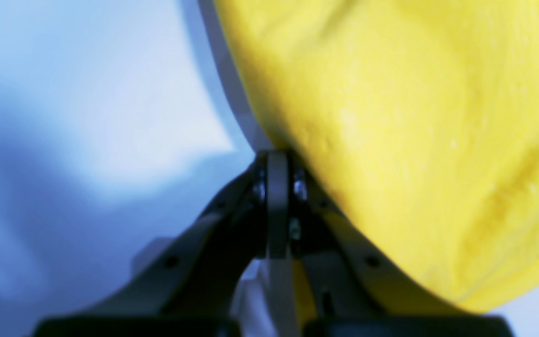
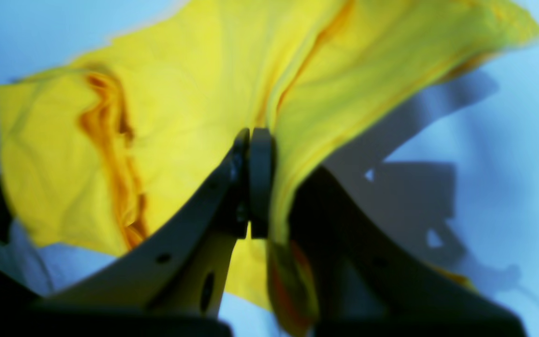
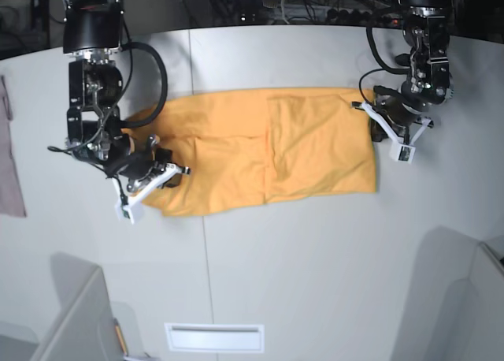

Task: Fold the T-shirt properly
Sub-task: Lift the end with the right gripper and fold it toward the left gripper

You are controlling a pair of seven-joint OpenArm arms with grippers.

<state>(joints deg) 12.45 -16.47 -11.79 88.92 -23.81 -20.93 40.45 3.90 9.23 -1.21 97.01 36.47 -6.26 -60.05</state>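
Observation:
The orange-yellow T-shirt lies spread flat across the middle of the table, partly folded. My left gripper is at its upper right corner. In the left wrist view its jaws are together, with yellow cloth bunched against and under the right finger. My right gripper is at the shirt's lower left end. In the right wrist view it is shut on a fold of the shirt, which lifts in creases around the fingers.
A pinkish-mauve cloth hangs at the far left edge. A white slot plate lies near the table's front. Grey panels stand at the lower left and lower right. Cables and equipment line the back edge.

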